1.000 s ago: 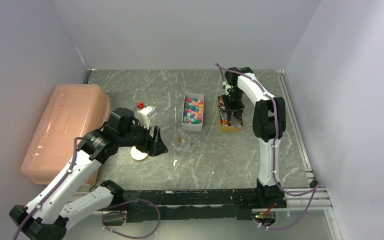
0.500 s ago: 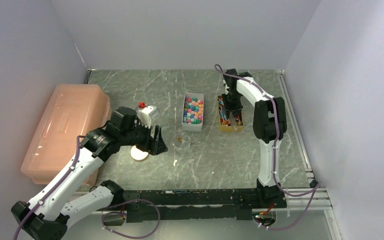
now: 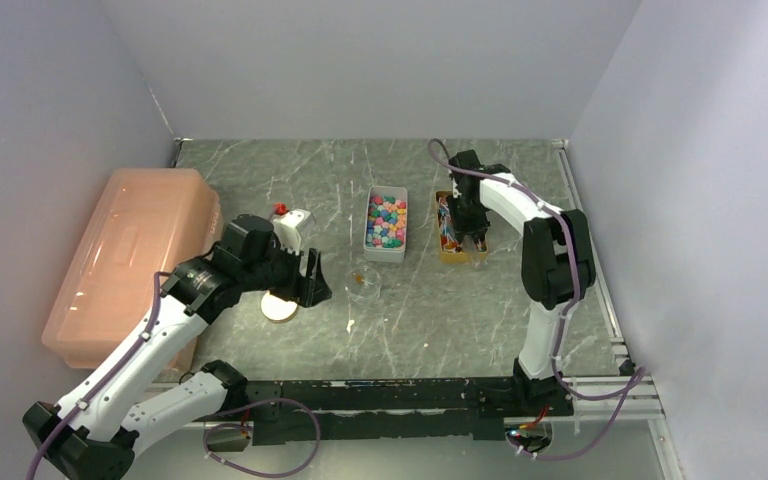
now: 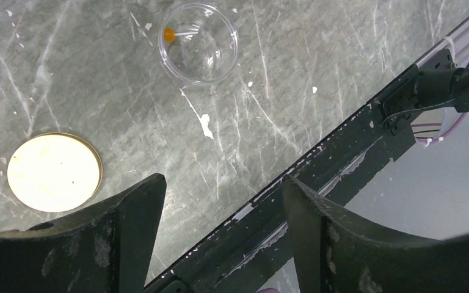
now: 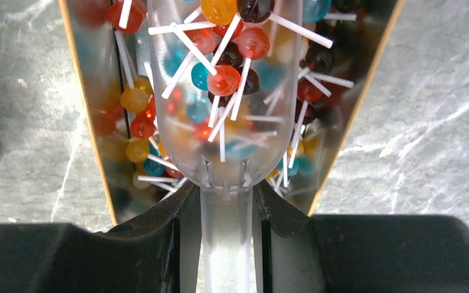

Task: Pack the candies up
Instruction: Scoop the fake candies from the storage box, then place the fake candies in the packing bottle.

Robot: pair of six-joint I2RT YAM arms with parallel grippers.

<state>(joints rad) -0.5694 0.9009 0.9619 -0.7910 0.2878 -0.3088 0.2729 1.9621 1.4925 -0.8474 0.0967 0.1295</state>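
Firstly, noted the grey veined table (image 3: 290,180), with a translucent pink lidded bin (image 3: 130,255) at its left edge. Located the candies (image 3: 386,222), chunky and multicoloured, heaped in a white rectangular tray (image 3: 384,254) at centre. Found the right gripper (image 5: 227,210) pinching the handle of a clear plastic scoop (image 5: 220,152), dipped into a mirrored gold box (image 5: 88,110) of lollipops (image 5: 135,99), presumably for loading. Found the left gripper (image 4: 220,201) spread and empty near a cream disc (image 4: 54,173) and a clear round cup (image 4: 199,43).
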